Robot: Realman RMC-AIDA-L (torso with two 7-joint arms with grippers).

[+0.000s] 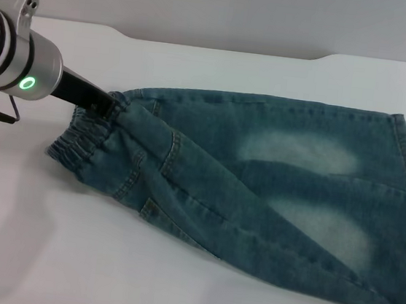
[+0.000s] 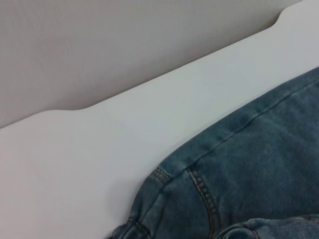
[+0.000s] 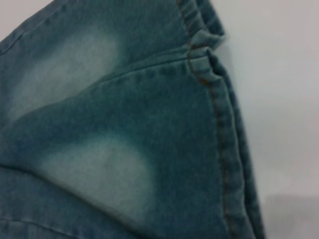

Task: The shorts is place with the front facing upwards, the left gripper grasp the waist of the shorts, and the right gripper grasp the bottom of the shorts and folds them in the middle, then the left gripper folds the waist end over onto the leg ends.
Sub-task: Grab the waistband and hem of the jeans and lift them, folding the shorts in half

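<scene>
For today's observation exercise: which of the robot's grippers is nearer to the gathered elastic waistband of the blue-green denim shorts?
Left. The left gripper is at the gathered elastic waistband, its tip buried in the bunched denim of the blue-green denim shorts. The right gripper is not visible; its wrist camera looks down on the leg hems, the opposite end.

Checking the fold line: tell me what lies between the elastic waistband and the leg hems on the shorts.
Only the shorts' own denim: two pale faded patches and diagonal creases, seen in the head view. The left pincer is at the waistband.
</scene>
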